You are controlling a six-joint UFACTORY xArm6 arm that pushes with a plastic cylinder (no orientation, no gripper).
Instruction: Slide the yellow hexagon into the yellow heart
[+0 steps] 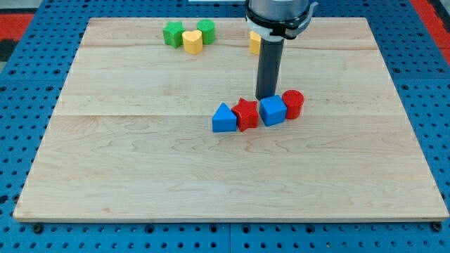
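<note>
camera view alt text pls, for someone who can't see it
My tip rests just above a row of blue triangle, red star, blue cube and red cylinder at mid-board. The yellow hexagon sits partly hidden behind the rod near the view's top, well right of the yellow heart, which is wedged between two green blocks.

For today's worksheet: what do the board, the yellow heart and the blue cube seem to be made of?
Board: pale wood, matte, with visible grain and plank seams.
Yellow heart: probably painted wood or plastic; even colour, slight sheen.
Blue cube: likewise, smooth and uniformly coloured.
My tip rests just behind the blue cube.
</note>
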